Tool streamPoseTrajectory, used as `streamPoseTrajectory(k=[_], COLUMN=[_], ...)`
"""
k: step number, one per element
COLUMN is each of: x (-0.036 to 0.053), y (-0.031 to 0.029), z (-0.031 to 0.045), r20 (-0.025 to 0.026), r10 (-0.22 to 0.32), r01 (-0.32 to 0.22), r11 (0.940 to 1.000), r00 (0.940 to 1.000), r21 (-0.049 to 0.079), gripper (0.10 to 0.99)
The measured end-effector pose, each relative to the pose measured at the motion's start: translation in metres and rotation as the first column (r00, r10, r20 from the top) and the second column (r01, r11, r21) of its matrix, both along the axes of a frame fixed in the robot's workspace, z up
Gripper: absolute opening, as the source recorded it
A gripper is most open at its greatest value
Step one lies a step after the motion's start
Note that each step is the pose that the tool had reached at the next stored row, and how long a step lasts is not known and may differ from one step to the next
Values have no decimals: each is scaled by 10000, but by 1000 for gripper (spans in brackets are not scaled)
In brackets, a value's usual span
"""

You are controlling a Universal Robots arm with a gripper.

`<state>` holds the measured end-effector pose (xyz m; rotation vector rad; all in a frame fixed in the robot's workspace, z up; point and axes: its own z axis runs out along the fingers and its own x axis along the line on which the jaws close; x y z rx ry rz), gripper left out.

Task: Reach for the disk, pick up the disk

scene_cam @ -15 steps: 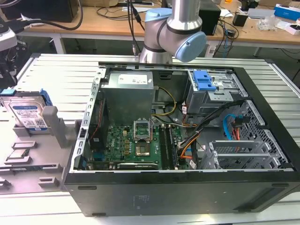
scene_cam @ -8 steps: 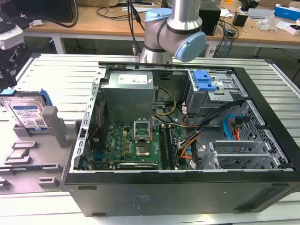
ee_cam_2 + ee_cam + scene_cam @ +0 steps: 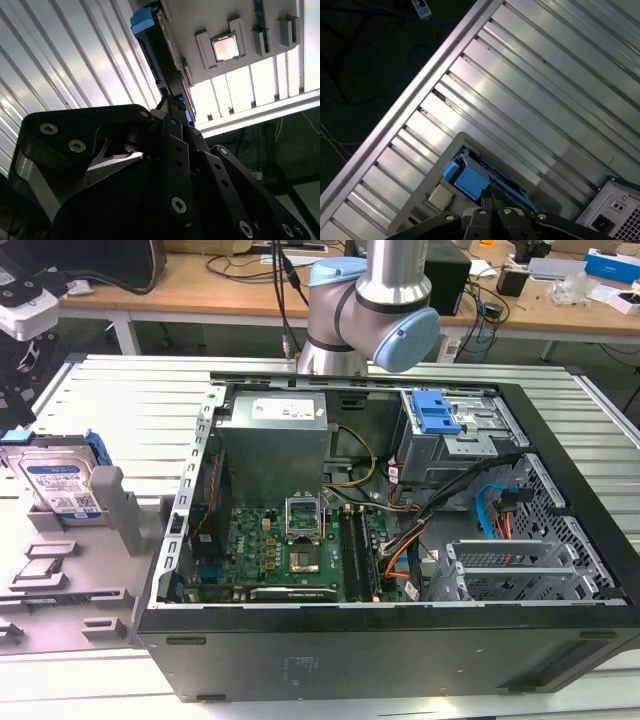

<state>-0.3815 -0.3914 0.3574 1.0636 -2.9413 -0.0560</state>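
Scene: an open computer case (image 3: pixel 380 640) lies on a slatted metal table (image 3: pixel 130 390).
Disk: the disk (image 3: pixel 62 483) leans tilted in a grey holder (image 3: pixel 108 505) at the exterior view's left, well apart from the case. Its labelled silver face points toward the exterior camera.
Caddy: a blue caddy (image 3: pixel 470 180) frames the disk (the brightest colour in either wrist view).
Gripper: in the second wrist view the black gripper (image 3: pixel 172 107) hangs just over the disk's thin, blue-tipped edge.
Grip state: I cannot tell whether it is released or clenched. It seems to hold nothing, though the contact point is hidden.
Stage: probably the reach, near its end, with the disk seated in its holder.
Doing it well: line up with the thin edge, come down straight, clamp the flat metal faces rather than the flexible blue frame, and stay clear of the holder's upright post.
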Motion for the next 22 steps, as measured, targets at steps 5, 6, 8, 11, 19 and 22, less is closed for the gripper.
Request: streamPoseTrajectory(k=[5,6,8,11,19,22], x=[0,0,0,0,0,0], y=[0,0,0,0,0,0], z=[0,0,0,0,0,0], r20=[-1,0,0,0,0,0], r10=[1445,1580,1865,2267,3510,4015], r01=[-1445,-1580,-1865,-2267,-3510,-4015], r11=[9895,9874,9825,9740,9364,9159], r00=[9895,9874,9825,9740,9364,9159], r21=[0,0,0,0,0,0], gripper=[106,106,106,106,106,106])
